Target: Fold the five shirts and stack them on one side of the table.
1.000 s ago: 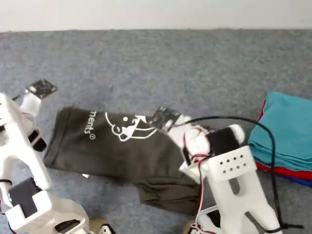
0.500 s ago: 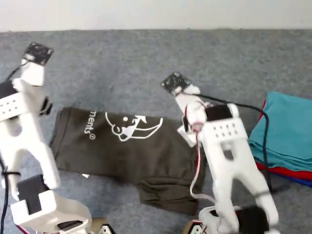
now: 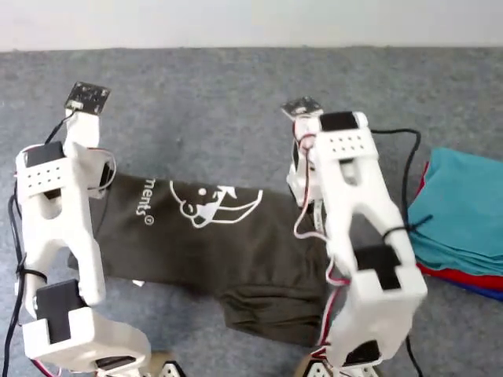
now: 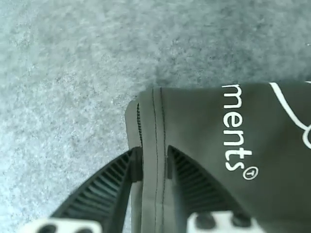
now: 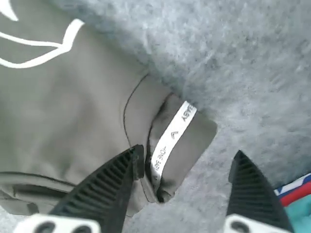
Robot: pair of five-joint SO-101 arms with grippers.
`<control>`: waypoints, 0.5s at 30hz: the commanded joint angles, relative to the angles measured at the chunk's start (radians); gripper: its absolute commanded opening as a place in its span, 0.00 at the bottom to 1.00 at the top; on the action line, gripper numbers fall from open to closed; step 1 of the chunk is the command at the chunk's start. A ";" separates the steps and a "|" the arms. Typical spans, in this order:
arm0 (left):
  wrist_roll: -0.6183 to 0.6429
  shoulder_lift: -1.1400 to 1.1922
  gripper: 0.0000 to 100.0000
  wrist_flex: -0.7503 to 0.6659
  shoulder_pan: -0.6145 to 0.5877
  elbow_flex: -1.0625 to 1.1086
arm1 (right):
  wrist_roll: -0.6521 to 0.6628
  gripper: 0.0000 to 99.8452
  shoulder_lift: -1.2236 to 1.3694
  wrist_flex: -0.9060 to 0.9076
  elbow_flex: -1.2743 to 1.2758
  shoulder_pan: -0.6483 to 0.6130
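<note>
Two white arms stand over one dark shirt (image 3: pixel 196 243), which lies spread across the middle of the grey table (image 3: pixel 220 94) with one bunched fold along its near edge.

Left: the left gripper (image 4: pixel 149 158) is slightly open above the shirt's stitched hem (image 4: pixel 156 121). The doubled edge lies flat below its ribbed fingers (image 4: pixel 109 187) at the garment's left end.

Centre: a white print (image 3: pixel 212 203) of a line drawing and lettering faces up on the fabric.

Right of centre: the right gripper (image 5: pixel 189 155) hangs released, jaws set wide apart, above the collar (image 5: pixel 187 145) and its white label (image 5: pixel 171 136). One finger lies against the cloth; the other is over bare table.

Far right: a stack of folded shirts (image 3: pixel 464 212) sits at the table's right edge, apart from the dark shirt. A teal one is on top, with red and blue edges showing beneath.
</note>
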 commanded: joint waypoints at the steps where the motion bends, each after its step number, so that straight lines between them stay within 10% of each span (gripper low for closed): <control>1: 0.014 -0.040 0.10 -0.012 -0.006 -0.002 | -0.018 0.30 0.104 0.073 -0.146 0.002; 9: 0.026 -0.040 0.10 0.035 -0.005 -0.001 | -0.052 0.29 0.308 0.111 -0.279 -0.005; 15: 0.026 -0.040 0.10 0.051 -0.006 -0.001 | 0.031 0.05 0.372 0.110 -0.296 -0.004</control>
